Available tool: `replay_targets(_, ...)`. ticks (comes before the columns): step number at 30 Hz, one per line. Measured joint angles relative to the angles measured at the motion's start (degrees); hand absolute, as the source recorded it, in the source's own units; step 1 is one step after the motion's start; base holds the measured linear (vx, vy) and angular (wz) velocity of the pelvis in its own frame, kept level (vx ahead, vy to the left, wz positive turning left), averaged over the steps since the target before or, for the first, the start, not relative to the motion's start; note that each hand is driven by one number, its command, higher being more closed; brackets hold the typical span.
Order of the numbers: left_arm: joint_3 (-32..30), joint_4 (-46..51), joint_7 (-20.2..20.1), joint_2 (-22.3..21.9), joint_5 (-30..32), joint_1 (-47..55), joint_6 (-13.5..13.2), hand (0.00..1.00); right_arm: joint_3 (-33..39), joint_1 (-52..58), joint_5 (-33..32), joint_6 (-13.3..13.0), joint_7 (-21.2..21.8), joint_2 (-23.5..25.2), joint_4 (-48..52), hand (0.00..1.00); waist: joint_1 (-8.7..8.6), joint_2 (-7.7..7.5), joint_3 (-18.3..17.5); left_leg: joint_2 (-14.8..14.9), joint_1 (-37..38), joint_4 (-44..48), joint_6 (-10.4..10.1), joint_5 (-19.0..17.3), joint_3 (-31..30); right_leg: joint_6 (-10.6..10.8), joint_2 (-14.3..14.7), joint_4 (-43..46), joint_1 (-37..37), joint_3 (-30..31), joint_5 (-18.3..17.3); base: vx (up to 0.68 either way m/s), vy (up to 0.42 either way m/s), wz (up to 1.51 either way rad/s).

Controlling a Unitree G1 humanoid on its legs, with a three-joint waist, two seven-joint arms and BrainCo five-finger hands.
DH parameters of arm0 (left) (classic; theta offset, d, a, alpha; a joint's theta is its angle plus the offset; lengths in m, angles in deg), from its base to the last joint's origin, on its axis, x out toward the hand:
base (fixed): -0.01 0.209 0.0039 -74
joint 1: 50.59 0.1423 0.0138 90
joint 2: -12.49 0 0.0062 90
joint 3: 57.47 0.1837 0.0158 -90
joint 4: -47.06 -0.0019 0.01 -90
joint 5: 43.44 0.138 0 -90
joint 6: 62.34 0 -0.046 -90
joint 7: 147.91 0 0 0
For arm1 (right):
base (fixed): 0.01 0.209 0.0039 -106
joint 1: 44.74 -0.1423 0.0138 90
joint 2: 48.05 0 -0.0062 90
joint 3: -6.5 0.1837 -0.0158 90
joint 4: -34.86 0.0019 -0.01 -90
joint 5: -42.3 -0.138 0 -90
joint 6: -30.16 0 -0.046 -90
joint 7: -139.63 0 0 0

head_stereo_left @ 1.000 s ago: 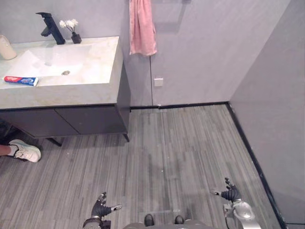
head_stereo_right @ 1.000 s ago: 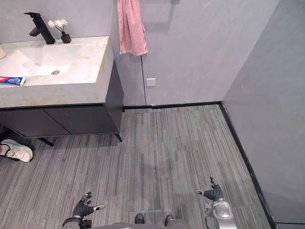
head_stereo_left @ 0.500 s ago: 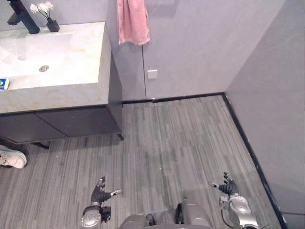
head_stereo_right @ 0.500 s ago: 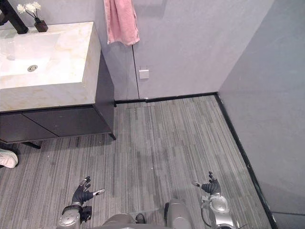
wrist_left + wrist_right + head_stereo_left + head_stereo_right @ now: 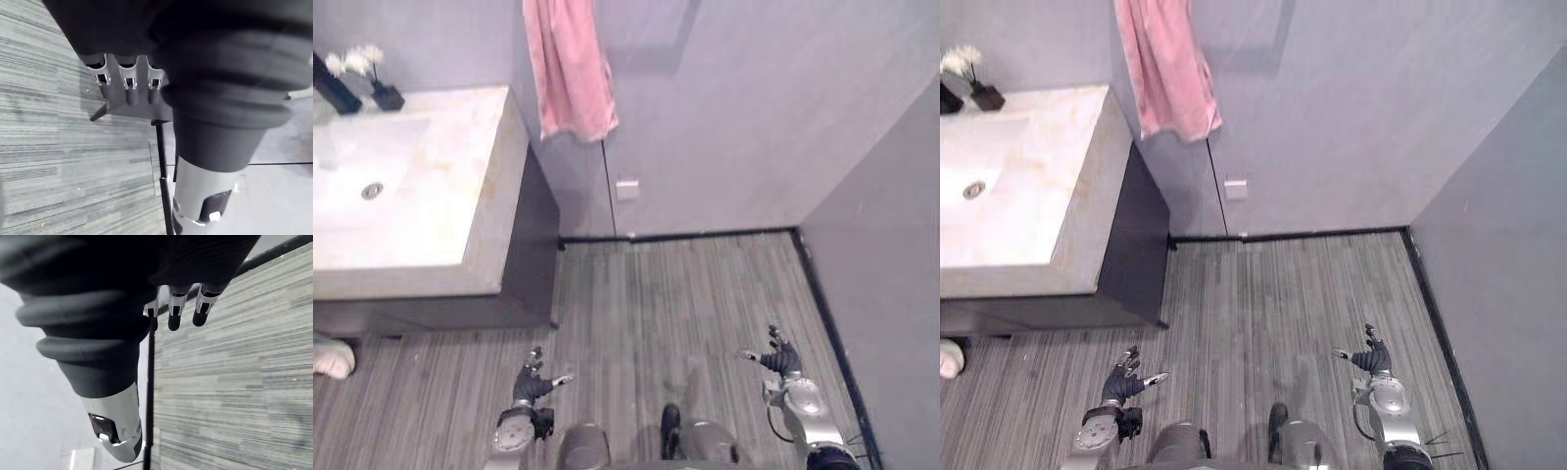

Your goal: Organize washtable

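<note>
Hanging low over the grey plank floor (image 5: 685,294), both robot hands are free. The left hand (image 5: 530,384) is on the left side, its fingers (image 5: 129,87) loose, a little bent and apart from each other, the thumb pointing out to the side. The right hand (image 5: 777,359) is on the right side, near the black skirting (image 5: 822,318) of the side wall. Its fingers (image 5: 173,313) are relaxed and apart in the same way.

The washtable (image 5: 480,196) stands against the back wall on the robot's left, ahead of the hands and well apart from both. It has a pale stone top, and a white basin (image 5: 352,157) with a round drain (image 5: 372,190) is sunk in it. At the back edge there is a black tap (image 5: 333,90), and just beside it a small dark vase with white flowers (image 5: 382,95). A dark cabinet (image 5: 533,245) is under the top.

A pink towel (image 5: 570,69) hangs on the back wall just beside the right end of the washtable. Lower on the same wall is a white socket plate (image 5: 626,188). A person's white shoe (image 5: 331,357) is on the floor in front of the cabinet.
</note>
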Motion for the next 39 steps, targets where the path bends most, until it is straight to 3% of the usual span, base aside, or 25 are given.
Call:
replay_targets(2, -0.08, 0.62, 0.00, -0.41, 0.04, -0.14, 0.05, 0.00, 0.70, 0.63, -0.71, 0.03, 0.02, 0.39, -0.16, 0.00, 0.87, -0.99, 1.07, -3.23, -3.50, -11.05, -0.80, -0.12, -0.01, 1.28, -2.04, -1.11, 2.60, 0.47, -1.18, 0.34, 0.094, -0.14)
replay_targets(3, -0.06, 1.06, -0.03, -0.97, 0.05, -0.10, 0.05, 0.00, 1.54, 0.92, -0.72, 0.16, -0.06, 0.69, -0.39, 0.00, 0.88, -0.74, 1.16, -5.48, -4.43, -20.92, -2.73, 1.55, -0.54, 2.54, -3.19, -1.79, 4.58, 0.42, -2.47, 0.40, 0.144, -0.09)
replay_targets(4, -0.05, 1.39, -0.02, -1.74, 0.13, 0.51, 0.07, 0.00, 2.25, 1.37, -0.70, 0.21, -0.44, 0.59, -0.36, 0.00, 1.00, 0.39, 0.63, -6.75, -4.26, -31.86, -3.83, 5.74, -1.78, 3.81, -2.82, -2.28, 5.75, 0.58, -4.00, 0.40, 0.162, -0.15)
replay_targets(5, -0.05, 1.38, 0.00, -1.98, 0.20, 0.90, 0.07, 0.00, 2.25, 1.68, -0.70, 0.24, -0.80, 0.41, -0.37, 0.00, 1.05, 1.39, 0.19, -6.63, -4.55, -34.38, -2.38, 8.38, -2.85, 4.33, -2.15, -1.99, 6.37, 0.92, -5.29, 0.54, 0.280, -0.25)
replay_targets(6, -0.34, 1.09, 0.12, -1.70, 0.28, 1.49, 0.31, 0.00, 2.18, 2.00, -0.69, 0.60, -0.97, 1.24, -0.82, 0.00, 1.14, 1.29, -0.46, -7.34, -4.51, -31.25, 1.78, 12.72, -3.54, 5.52, -2.75, 0.46, 7.38, 1.48, -8.43, 0.57, 0.261, -0.08)
replay_targets(7, -0.51, 0.83, 0.26, -1.35, 0.61, 1.20, 0.57, 0.00, 2.00, 2.82, -0.64, 0.64, -0.96, 2.20, -0.89, 0.00, 1.20, -1.15, -1.42, -9.83, -4.73, -29.49, 2.64, 9.64, -2.88, 6.31, -5.48, 4.20, 6.42, 1.33, -10.94, 0.60, 0.252, 0.03)
replay_targets(8, -0.39, 0.60, 0.25, -1.43, 0.84, 0.74, 0.67, 0.00, 2.00, 3.18, -0.64, 0.64, -0.96, 2.37, -0.91, 0.00, 1.12, -1.69, -1.75, -10.64, -4.83, -28.91, 3.15, 8.26, -2.79, 6.64, -6.35, 7.05, 5.48, 1.39, -11.39, 0.51, 0.171, 0.12)
replay_targets(10, -0.25, -0.08, 0.22, -1.62, 1.09, -0.09, 0.72, 0.00, 2.03, 3.18, -0.55, 0.69, -0.91, 2.80, -1.81, 0.00, 1.07, -2.31, -1.77, -11.75, -2.80, -28.89, 3.83, 5.77, -1.81, 8.21, -8.03, 21.04, -0.01, 3.37, -10.78, 0.45, 0.191, -0.07)
replay_targets(11, -0.23, -1.11, 0.28, -1.14, 1.09, -0.08, 0.85, 0.00, 2.02, 2.77, -0.38, 0.79, -0.87, 3.51, -2.09, 0.00, 0.96, -2.82, -1.60, -12.81, 0.37, -29.60, 4.92, 4.53, -1.64, 12.55, -9.31, 33.24, -4.41, 5.35, -8.95, 0.48, 0.186, -0.10)
replay_targets(12, -0.24, -1.92, 0.33, -0.76, 1.08, -0.03, 1.24, 0.00, 1.90, 3.00, 0.00, 0.87, -0.82, 3.94, -2.36, 0.00, 0.74, -2.79, -1.55, -13.29, 4.23, -30.32, 5.44, 3.39, -1.51, 12.98, -9.56, 42.08, -7.06, 5.87, -9.67, 0.60, 0.193, -0.02)
replay_targets(14, 0.22, -2.13, 0.38, -0.48, 1.11, -0.08, 1.19, 0.00, 0.73, 3.54, 0.74, 0.88, -0.80, 4.25, -2.69, 0.00, 0.74, -2.83, -1.58, -13.80, 10.57, -33.30, 5.56, 3.02, -1.72, 10.33, -9.66, 47.05, -10.04, 4.45, -11.28, 0.57, 0.126, 0.10)
replay_targets(16, 0.19, -2.26, 0.97, -0.44, 1.11, -0.98, 1.13, 0.00, -0.30, 3.15, 1.18, 0.77, -0.73, 4.33, -2.70, 0.00, 0.43, -2.74, -1.58, -13.66, 14.87, -36.27, 5.56, 3.02, -2.79, 8.44, -8.22, 42.49, -13.86, 2.55, -12.40, 0.41, 0.024, 0.24)
replay_targets(18, 0.01, -3.31, 1.43, -0.63, 1.10, -2.28, 1.15, 0.00, -0.24, 2.56, 1.14, 0.71, -0.76, 4.30, -3.03, 0.00, 0.03, -2.48, -1.44, -12.48, 16.95, -37.45, 5.04, 2.73, -4.27, 8.00, -5.47, 30.25, -17.45, 2.54, -12.11, 0.39, -0.055, 0.49)
replay_targets(20, 0.06, -3.32, 1.42, -0.36, 1.12, -2.19, 1.14, 0.00, -0.22, 2.91, 1.12, 0.70, -0.76, 4.45, -3.23, 0.00, -0.22, -2.78, -1.58, -11.83, 18.29, -37.12, 2.72, 1.34, -5.67, 6.98, -3.30, 18.39, -17.50, 4.10, -6.94, 0.34, -0.091, 0.63)
replay_targets(21, 0.05, -3.74, 1.41, -0.10, 1.20, -2.00, 1.15, 0.00, -0.15, 4.25, 1.12, 0.68, -0.82, 4.50, -3.53, 0.00, -0.72, -3.72, -1.99, -11.94, 19.45, -35.76, 0.48, -0.61, -6.69, 5.14, -3.52, 14.62, -16.95, 4.45, 3.25, 0.30, -0.126, 0.70)
replay_targets(24, -0.15, -3.69, 1.42, -1.22, 1.32, -1.58, 1.12, 0.00, -0.04, 5.55, 1.08, 0.80, -0.85, 4.76, -3.51, 0.00, -0.61, -2.64, -2.43, -9.41, 17.64, -28.52, -0.94, -1.72, -6.69, 3.71, -2.85, 14.65, -14.33, 1.76, 0.18, 0.34, -0.191, 0.48)
replay_targets(25, -0.17, -2.87, 1.39, -2.35, 1.30, -1.54, 1.14, 0.00, -0.07, 6.27, 1.02, 0.73, -0.82, 5.15, -2.41, 0.00, -0.78, -1.75, -2.17, -6.64, 12.65, -16.67, -2.19, -1.14, -4.83, 3.01, -1.57, 12.91, -11.60, 0.53, -0.65, 0.29, -0.213, 0.37)
replay_targets(27, -0.16, -2.62, 1.33, -3.27, 1.29, -0.89, 1.18, 0.00, -0.16, 6.79, 0.94, 0.72, -0.83, 5.63, -2.47, 0.00, 0.55, -1.40, -2.22, -2.75, 9.94, -10.20, -3.02, -1.92, -1.98, 1.85, -0.31, 10.83, -7.79, 0.22, -0.76, 0.30, -0.163, 0.01)
replay_targets(28, -0.09, -2.59, 1.31, -3.87, 1.27, -0.93, 1.18, 0.00, 0.07, 6.70, 0.71, 0.71, -0.88, 5.44, -2.55, 0.00, 0.81, -1.51, -2.18, -1.61, 9.47, -11.86, -2.98, -1.95, -1.68, 1.71, -0.29, 9.54, -5.63, 0.34, -0.77, 0.26, -0.086, -0.15)
replay_targets(31, -0.08, -1.53, 1.31, -4.16, 1.25, -1.07, 1.18, 0.00, 1.29, 5.32, 0.39, 0.68, -0.97, 5.11, -2.68, 0.00, 0.78, -1.42, -2.23, -2.34, 8.75, -21.56, -3.38, -1.70, -3.75, 1.78, -1.27, 8.20, -4.33, 1.28, -0.72, 0.19, 0.032, -0.18)
replay_targets(32, -0.07, -0.44, 1.35, -4.17, 1.25, -1.07, 1.11, 0.00, 1.48, 4.98, 0.41, 0.64, -1.00, 4.45, -2.88, 0.00, 0.77, -0.42, -2.34, -2.73, 9.62, -30.58, -4.79, 1.10, -5.91, 2.13, -1.16, 8.04, -4.09, 1.82, -0.76, 0.15, 0.131, -0.24)
replay_targets(33, -0.08, -0.31, 1.41, -4.17, 1.25, -1.05, 1.07, 0.00, 1.48, 5.07, 0.43, 0.64, -1.00, 4.00, -3.06, 0.00, 0.76, 0.61, -2.60, -2.36, 10.02, -34.32, -4.78, 6.11, -6.71, 2.74, -0.59, 7.82, -3.80, 2.21, -1.02, 0.15, 0.159, -0.28)
replay_targets(37, -0.30, 1.95, 1.47, -2.66, 1.10, -1.18, 1.14, 0.00, 1.50, 5.94, 0.49, 0.72, -0.97, 4.22, -3.99, 0.00, 0.67, -0.63, -3.19, -5.10, 13.07, -39.78, -3.19, 8.42, -5.85, 4.93, -3.46, 4.79, -2.14, 3.27, -0.41, 0.10, 0.152, -0.04)
replay_targets(39, 0.07, 6.82, 1.12, -2.30, 0.72, -0.03, 1.09, 0.00, 1.61, 6.79, 0.50, 0.69, -0.94, 4.21, -3.99, 0.00, 0.51, -0.90, -3.39, -6.95, 14.96, -45.01, -2.47, 11.21, -5.97, 6.02, -4.77, 2.82, -1.52, 2.81, 0.25, 0.04, 0.086, 0.17)
